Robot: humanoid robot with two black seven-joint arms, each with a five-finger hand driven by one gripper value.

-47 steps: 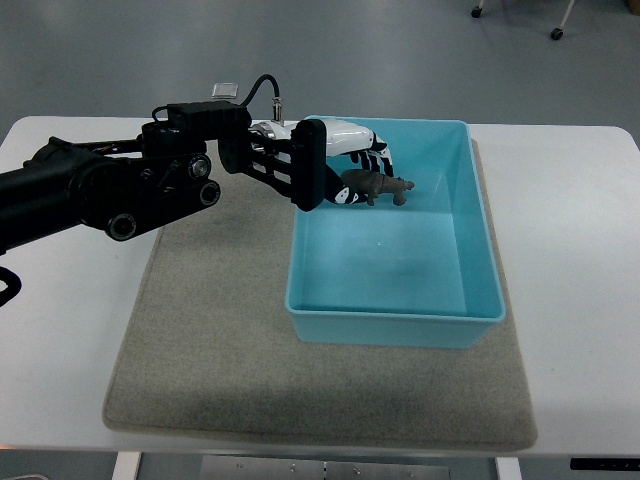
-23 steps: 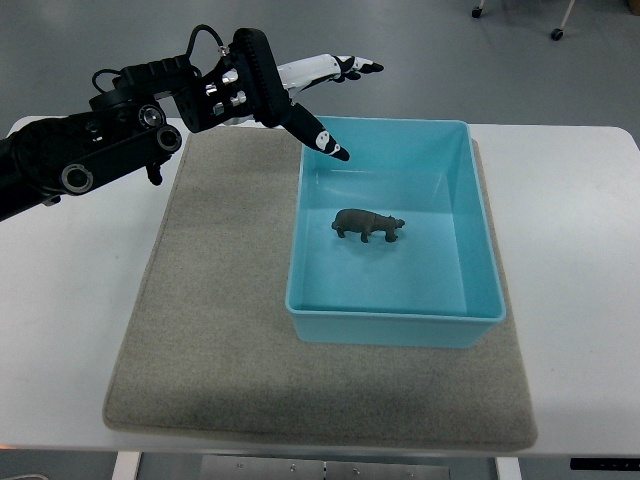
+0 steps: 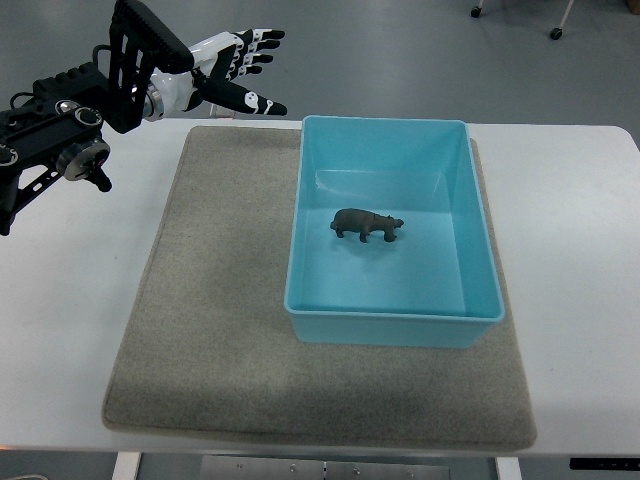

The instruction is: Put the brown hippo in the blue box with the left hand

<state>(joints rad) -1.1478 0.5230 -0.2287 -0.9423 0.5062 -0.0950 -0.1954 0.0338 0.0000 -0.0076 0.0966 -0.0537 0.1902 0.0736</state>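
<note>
The brown hippo (image 3: 367,224) stands upright on the floor of the blue box (image 3: 470,200), near its middle. The box sits on the right part of a grey mat (image 3: 215,300). My left hand (image 3: 245,72) is raised above the table's far left edge, well to the left of the box. Its white and black fingers are spread and hold nothing. The black left arm enters from the picture's left edge. The right arm does not show.
The mat lies on a white table (image 3: 575,260). Grey floor runs beyond the table's far edge, with chair castors (image 3: 556,33) at the top right.
The left hand let go of the hippo, which now stands in the box. The hand rose and drew back to the left, away from the box.
</note>
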